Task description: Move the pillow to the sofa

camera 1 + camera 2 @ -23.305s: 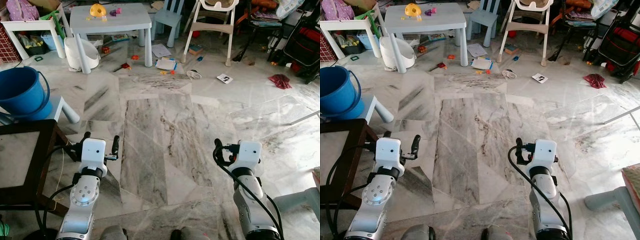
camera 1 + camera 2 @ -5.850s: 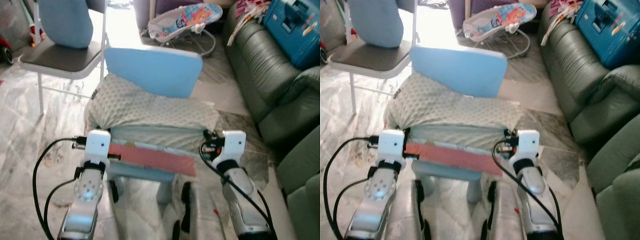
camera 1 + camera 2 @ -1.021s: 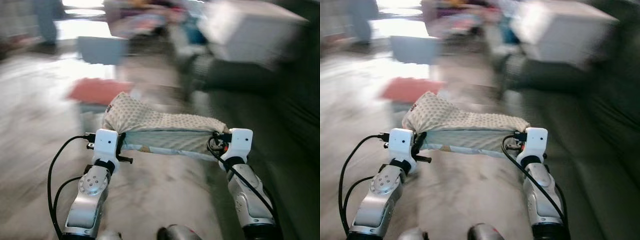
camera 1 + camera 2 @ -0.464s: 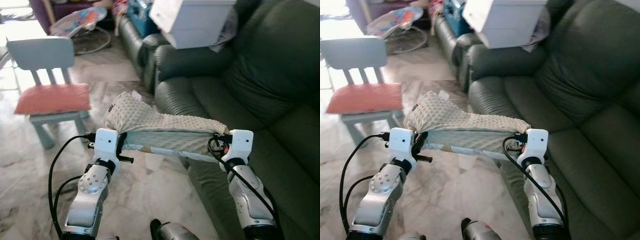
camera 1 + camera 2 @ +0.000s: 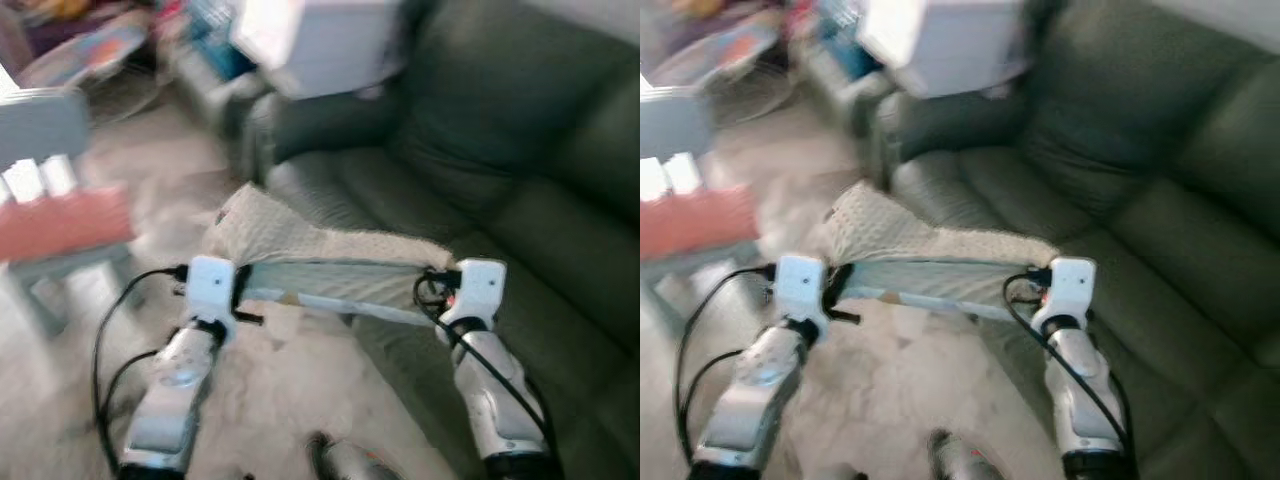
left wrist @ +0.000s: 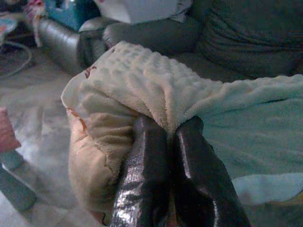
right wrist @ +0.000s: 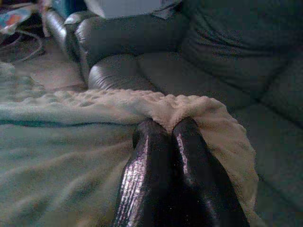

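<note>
Hands clamped: left hand (image 6: pixel 163 142) and right hand (image 7: pixel 165 135) each pinch an end of the cream dimpled fabric pillow (image 5: pixel 330 262), held just before the dark green leather sofa (image 5: pixel 500 170). Head views blurred; wrist views sharp. Seat cushions bare.

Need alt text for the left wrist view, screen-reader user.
The left gripper, its two black fingers shut, pinches one end of a cream, bumpy-textured pillow. Behind it stands a dark green leather sofa, with pale floor off to one side.
</note>
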